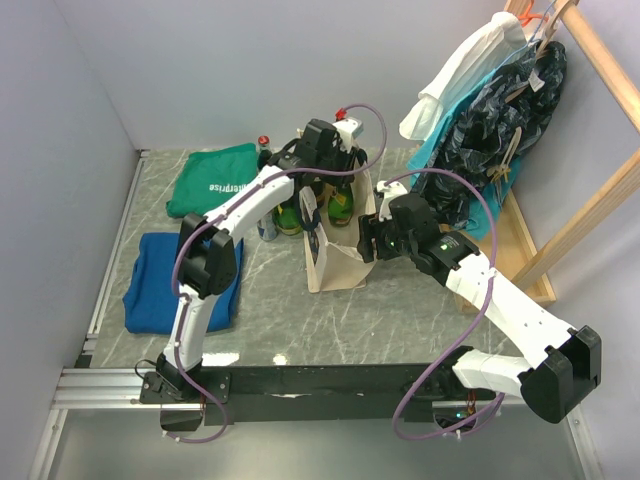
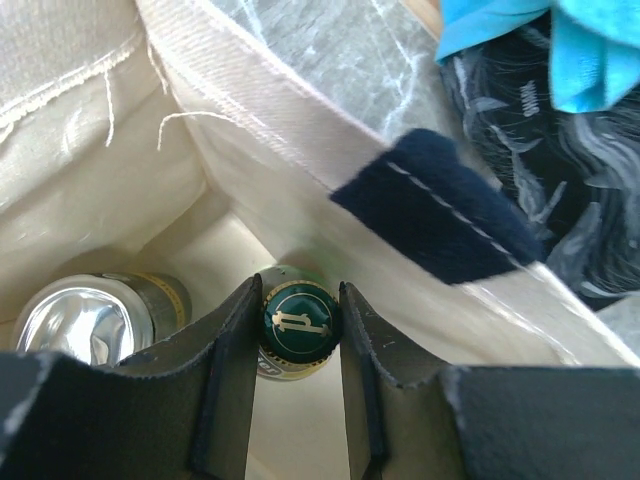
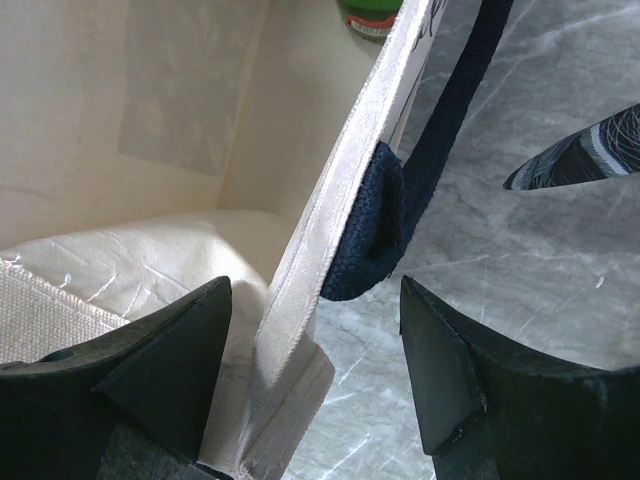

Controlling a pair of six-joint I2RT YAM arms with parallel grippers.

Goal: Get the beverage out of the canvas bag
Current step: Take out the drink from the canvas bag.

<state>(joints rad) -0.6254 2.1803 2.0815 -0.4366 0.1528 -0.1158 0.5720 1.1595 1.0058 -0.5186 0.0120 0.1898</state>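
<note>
Bottle (image 2: 297, 325), green-capped, stood upright on the floor of the bag (image 1: 335, 265), in a corner against the far wall, with a silver-topped can (image 2: 75, 320) just beside it. The left arm (image 1: 245, 200) reached down through the bag's mouth from the left. The left jaws had closed to a narrow gap on the bottle's cap, one on each side and touching it. To me that looked like a grip made for lifting straight up, the only way out of so deep a bag.

The right arm (image 1: 500, 295) came at the bag from its right side. The right jaws stood well apart astride the bag's rim, one inside and one outside, next to where a navy handle (image 3: 375, 225) was sewn on. Neither touched the cloth that I could see, so they held nothing. I judged they were there to steady the wall, or to keep the limp canvas from rising with the bottle.

The bag sat near the middle of a grey marbled table (image 1: 400, 320). Left of the bag lay a folded green cloth (image 1: 215, 180) and, nearer the arms, a blue cloth (image 1: 165, 275). More green bottles (image 1: 290, 215) stood just left of the bag. Right of it, clothes (image 1: 500, 110) hung on a wooden rack (image 1: 590, 200). Plain pale walls closed in the table behind and to the left.
</note>
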